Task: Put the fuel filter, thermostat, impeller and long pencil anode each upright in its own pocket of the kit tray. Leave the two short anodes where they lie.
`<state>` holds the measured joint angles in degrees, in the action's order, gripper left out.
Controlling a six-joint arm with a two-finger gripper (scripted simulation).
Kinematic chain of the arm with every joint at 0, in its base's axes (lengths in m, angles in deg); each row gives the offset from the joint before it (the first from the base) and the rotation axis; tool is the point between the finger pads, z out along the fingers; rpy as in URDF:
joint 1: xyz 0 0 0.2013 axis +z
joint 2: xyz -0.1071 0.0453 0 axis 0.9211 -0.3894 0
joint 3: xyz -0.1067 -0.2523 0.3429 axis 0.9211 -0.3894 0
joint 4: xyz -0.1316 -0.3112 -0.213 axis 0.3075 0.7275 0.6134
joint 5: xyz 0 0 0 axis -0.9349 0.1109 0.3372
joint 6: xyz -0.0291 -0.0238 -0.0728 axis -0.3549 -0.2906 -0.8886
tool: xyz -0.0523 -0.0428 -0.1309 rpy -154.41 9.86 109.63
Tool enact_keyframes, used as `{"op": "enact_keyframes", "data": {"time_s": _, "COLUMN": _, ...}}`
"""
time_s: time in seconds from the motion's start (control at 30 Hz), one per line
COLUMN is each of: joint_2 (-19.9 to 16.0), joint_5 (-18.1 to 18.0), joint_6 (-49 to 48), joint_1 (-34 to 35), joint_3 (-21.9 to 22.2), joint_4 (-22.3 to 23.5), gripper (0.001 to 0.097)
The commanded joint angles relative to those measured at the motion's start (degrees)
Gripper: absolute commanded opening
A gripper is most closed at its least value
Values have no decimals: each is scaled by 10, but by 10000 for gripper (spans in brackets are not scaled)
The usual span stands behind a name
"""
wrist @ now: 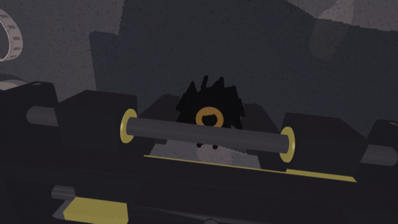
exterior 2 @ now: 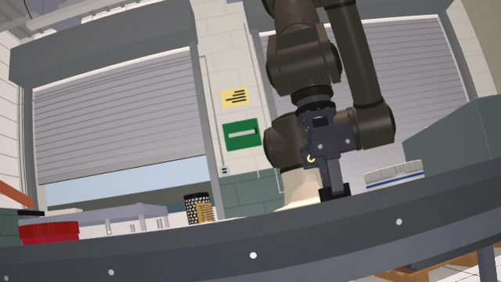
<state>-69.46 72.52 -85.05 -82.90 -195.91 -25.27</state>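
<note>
My gripper (exterior 2: 334,192) is down at the table surface, closed on the black impeller (wrist: 211,111). The wrist camera shows the impeller's black vanes and brass hub between the fingers. From the side the table rim hides most of the impeller. The grey kit tray (exterior 2: 113,219) sits far to the left. A perforated black cylinder, the fuel filter (exterior 2: 199,208), stands upright to the right of the tray. The brass thermostat is in front of the filter, and the anodes show as thin silver posts at the left.
The curved table rim (exterior 2: 274,243) crosses the foreground and hides the table top. A red round lid (exterior 2: 49,231) sits at the far left. A white round tin with a blue band (exterior 2: 393,175) lies right of the gripper. A grey box (exterior 2: 458,137) stands behind it.
</note>
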Motion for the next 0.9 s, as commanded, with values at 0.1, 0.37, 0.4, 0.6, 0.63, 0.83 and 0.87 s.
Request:
{"op": "enact_keyframes", "data": {"time_s": 0.1, "joint_2": 6, "joint_5": 7, "joint_6": 0, "joint_1": 0, "joint_3": 1, "joint_4": 0, "gripper": 75}}
{"op": "enact_keyframes", "data": {"time_s": 0.37, "joint_2": 14, "joint_5": 17, "joint_6": 0, "joint_1": 0, "joint_3": 3, "joint_4": 0, "gripper": 75}}
{"op": "enact_keyframes", "data": {"time_s": 0.4, "joint_2": 15, "joint_5": 17, "joint_6": 0, "joint_1": 0, "joint_3": 3, "joint_4": 0, "gripper": 75}}
{"op": "enact_keyframes", "data": {"time_s": 0.6, "joint_2": 16, "joint_5": 19, "joint_6": 0, "joint_1": 0, "joint_3": 4, "joint_4": 0, "gripper": 75}}
{"op": "enact_keyframes", "data": {"time_s": 0.63, "joint_2": 16, "joint_5": 19, "joint_6": 0, "joint_1": 0, "joint_3": 4, "joint_4": 0, "gripper": 75}}
{"op": "enact_keyframes", "data": {"time_s": 0.83, "joint_2": 28, "joint_5": 34, "joint_6": 0, "joint_1": 0, "joint_3": 7, "joint_4": 0, "gripper": 75}}
{"op": "enact_keyframes", "data": {"time_s": 0.87, "joint_2": 35, "joint_5": 42, "joint_6": 0, "joint_1": 0, "joint_3": 9, "joint_4": 0, "gripper": 75}}
